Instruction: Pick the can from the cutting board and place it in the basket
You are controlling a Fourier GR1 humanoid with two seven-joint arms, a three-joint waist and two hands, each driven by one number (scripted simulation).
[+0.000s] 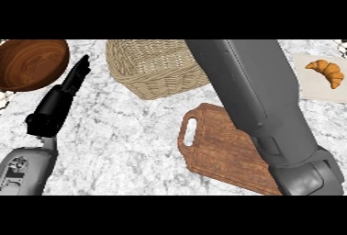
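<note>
Right arm (pixel 271 110) hides its hand and the can. Left hand (pixel 64 92) rests open, holding nothing. Cans are hard and smooth; hold its sides.

Tan woven basket (pixel 157 69), reddish-brown cutting board (pixel 220 151), white-grey marbled counter (pixel 122 133).

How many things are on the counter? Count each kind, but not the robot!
Basket: 1
Bowl: 1
Cutting board: 1
Croissant: 1
Napkin: 1
Total: 5
No can shows.
</note>
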